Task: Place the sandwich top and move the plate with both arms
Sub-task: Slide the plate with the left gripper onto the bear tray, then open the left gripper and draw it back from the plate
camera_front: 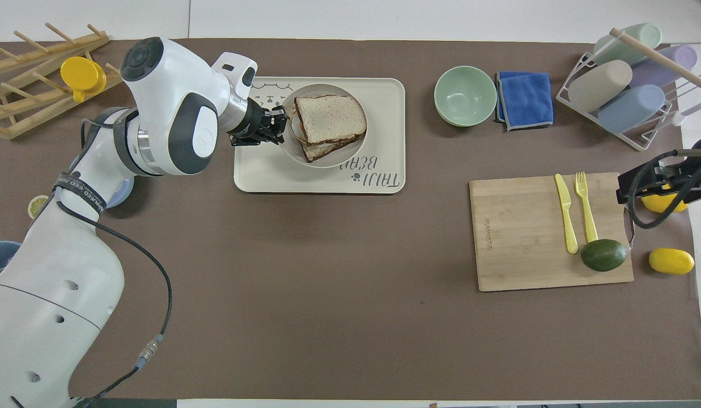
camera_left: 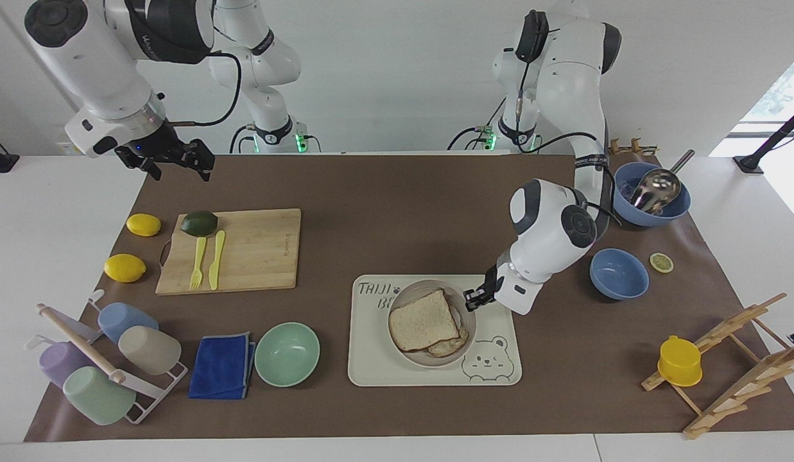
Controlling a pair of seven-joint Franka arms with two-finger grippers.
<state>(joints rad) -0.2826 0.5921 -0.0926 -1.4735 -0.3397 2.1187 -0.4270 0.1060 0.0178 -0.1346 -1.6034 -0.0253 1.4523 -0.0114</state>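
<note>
While my left pincer (camera_front: pixel 275 123) pinches the plate (camera_front: pixel 323 160) rim, the plate sits on the bear tray (camera_front: pixel 384 90).
My sandwich top (camera_left: pixel 424 319) lies on the stack in it; my right pincer (camera_left: pixel 178 160) waits, fingers parted, over the counter (camera_left: pixel 384 212) edge.

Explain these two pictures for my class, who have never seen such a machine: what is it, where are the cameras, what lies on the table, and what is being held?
Two white robot arms work at one table. One picture faces them from across it; the other looks down from above their end. The left gripper is shut on the rim of the plate, which carries a sandwich with its sandwich top on, over the cream tray. The right gripper waits in the air near the cutting board. Nearby lie lemons, an avocado, bowls, cups and a blue cloth.
</note>
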